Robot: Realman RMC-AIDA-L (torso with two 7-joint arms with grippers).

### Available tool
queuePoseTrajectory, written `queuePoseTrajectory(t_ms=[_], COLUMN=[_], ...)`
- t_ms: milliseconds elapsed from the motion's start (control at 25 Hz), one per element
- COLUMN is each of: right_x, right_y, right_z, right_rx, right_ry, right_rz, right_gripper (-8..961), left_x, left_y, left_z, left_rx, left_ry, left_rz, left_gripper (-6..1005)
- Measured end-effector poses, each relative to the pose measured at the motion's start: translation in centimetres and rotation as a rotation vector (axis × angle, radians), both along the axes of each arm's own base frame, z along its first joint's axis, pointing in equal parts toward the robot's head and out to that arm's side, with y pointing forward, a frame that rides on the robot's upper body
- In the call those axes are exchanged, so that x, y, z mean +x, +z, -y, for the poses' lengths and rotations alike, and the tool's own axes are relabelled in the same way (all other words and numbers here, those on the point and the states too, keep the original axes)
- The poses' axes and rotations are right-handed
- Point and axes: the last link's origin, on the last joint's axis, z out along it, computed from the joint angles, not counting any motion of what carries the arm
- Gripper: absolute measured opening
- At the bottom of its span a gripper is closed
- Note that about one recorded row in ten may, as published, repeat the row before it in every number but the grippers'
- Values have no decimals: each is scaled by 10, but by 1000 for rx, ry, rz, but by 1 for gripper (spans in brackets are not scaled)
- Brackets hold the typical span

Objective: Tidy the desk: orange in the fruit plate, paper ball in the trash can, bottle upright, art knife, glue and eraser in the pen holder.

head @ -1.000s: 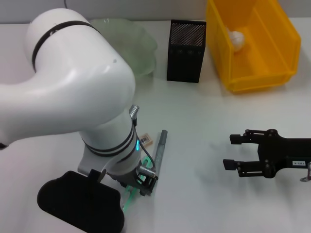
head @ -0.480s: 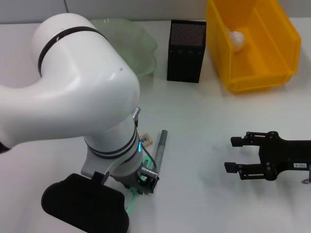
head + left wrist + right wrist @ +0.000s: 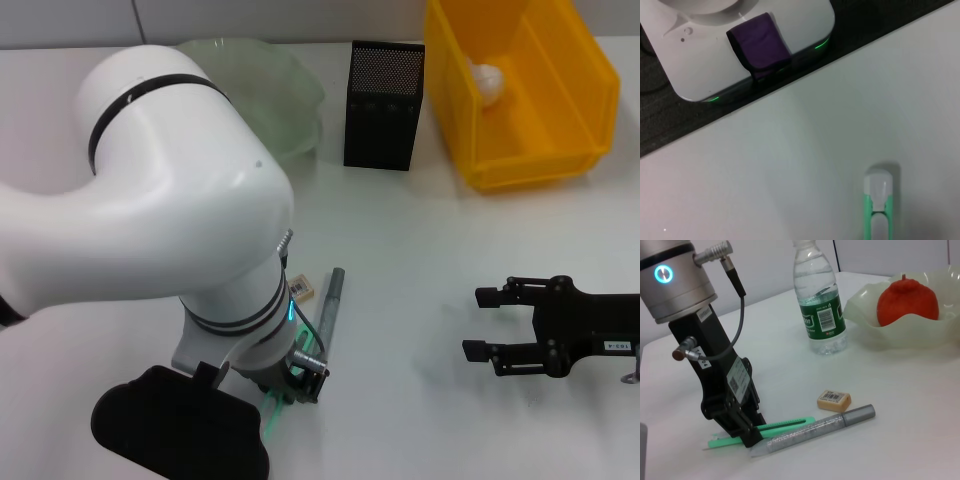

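The left tool [image 3: 747, 432] is down at the table [image 3: 420, 250] on the near left, its black fingers set over the green art knife [image 3: 785, 426], which lies flat on the surface; from the right wrist view the fingers straddle the knife's handle, but whether they are pinching it or merely around it I cannot tell. In the left wrist view the knife's green and white end [image 3: 879, 200] lies on the bare table. Just beside the knife and touching or nearly touching it lies the grey glue stick [image 3: 815, 430], lengthwise along the knife. The small tan eraser [image 3: 834, 399] sits near the glue stick's far end, apart from it. The water bottle [image 3: 819, 300] stands upright beyond the eraser. The orange [image 3: 907, 300] rests in the pale green fruit plate [image 3: 290, 95], which sits at the far side of the table, left of the black mesh pen holder [image 3: 384, 105]. The yellow trash can [image 3: 520, 90] stands at the far right with the white paper ball [image 3: 487, 80] inside it. The right tool [image 3: 488, 322] hovers low over the right side of the table, well apart from all the objects, its two fingers spread with nothing between them.
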Motion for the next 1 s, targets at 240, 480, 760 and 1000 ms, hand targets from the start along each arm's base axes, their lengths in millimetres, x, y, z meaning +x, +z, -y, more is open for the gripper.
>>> queuePoseTrajectory(t_ms=[240,480,760,1000], right_x=[0,0,4,6], right_y=[1,2,9,12], right_z=[0,0,1,1], right_rx=[-2,-14,-14,-14], right_ry=[4,13,22,33], right_rz=[1,11,32,54], right_gripper=[768,768,768,768], left_x=[1,10,32,45], left_y=[-1,1,18,28], left_z=[1,-2,-13,-33], left_rx=[13,58,114,146], left_ry=[11,95,399,705], left_rz=[5,55,182,332], left_gripper=[267,188,188,188])
